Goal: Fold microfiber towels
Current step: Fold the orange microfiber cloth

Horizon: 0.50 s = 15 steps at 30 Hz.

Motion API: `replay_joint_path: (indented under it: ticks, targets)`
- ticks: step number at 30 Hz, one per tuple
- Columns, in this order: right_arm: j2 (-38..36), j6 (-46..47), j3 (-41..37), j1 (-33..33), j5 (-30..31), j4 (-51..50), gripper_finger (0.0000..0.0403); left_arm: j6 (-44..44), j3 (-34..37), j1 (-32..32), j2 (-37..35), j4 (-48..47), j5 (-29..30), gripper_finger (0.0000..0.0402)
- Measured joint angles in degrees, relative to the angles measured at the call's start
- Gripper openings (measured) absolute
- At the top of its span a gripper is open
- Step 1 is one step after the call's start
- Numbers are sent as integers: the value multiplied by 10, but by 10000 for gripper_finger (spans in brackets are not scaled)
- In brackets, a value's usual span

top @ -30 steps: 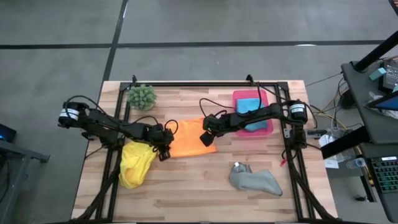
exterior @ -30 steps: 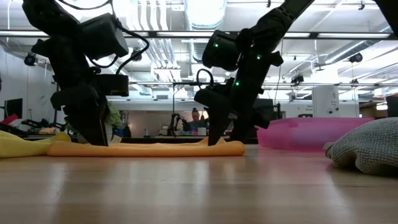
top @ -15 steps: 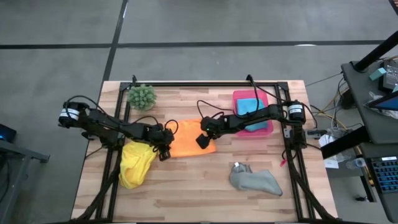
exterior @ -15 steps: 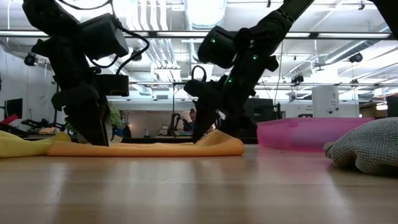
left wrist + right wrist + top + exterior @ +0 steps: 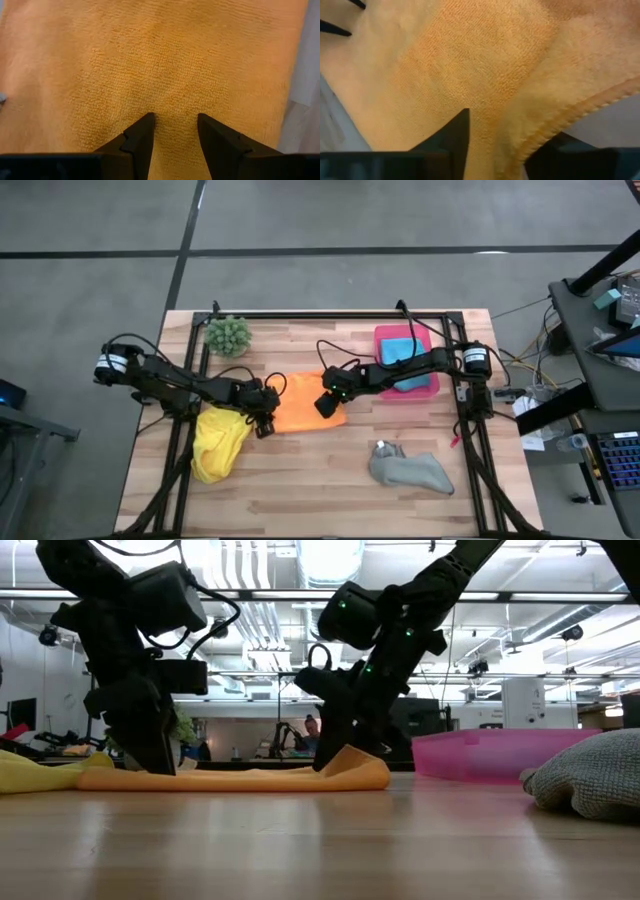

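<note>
High view: a pink tray (image 5: 428,386) sits at the table's far right with a blue towel (image 5: 398,350) lying in it, partly hidden under the right arm. Wooden planks make up the table (image 5: 320,490), which stands on a grey floor, and the low view looks across it to a bright workshop under ceiling pipes, where a person (image 5: 312,732) sits far back. A spiky green plant (image 5: 228,334) stands at the far left corner. A yellow towel (image 5: 216,442) lies crumpled at the left, a grey towel (image 5: 410,470) bunched at the near right. Between them the orange towel (image 5: 305,402) lies flat mid-table. The left gripper (image 5: 266,416) presses down on its left edge, fingers (image 5: 141,137) parted on the cloth. The right gripper (image 5: 329,398) is closing on the right edge, which rises in a fold.
</note>
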<state>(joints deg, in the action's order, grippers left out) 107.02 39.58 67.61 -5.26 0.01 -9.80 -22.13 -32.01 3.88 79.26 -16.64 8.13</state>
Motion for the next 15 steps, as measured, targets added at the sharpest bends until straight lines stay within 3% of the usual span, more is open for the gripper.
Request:
replay_joint_path:
  ticks: [9,15]
  targets:
    - [-7,-26,0,0,0,-22,24,2,-25,12,-23,-32,10,138]
    - [-28,-46,-1,0,1,-56,10,-4,-31,23,-64,-109,24,138]
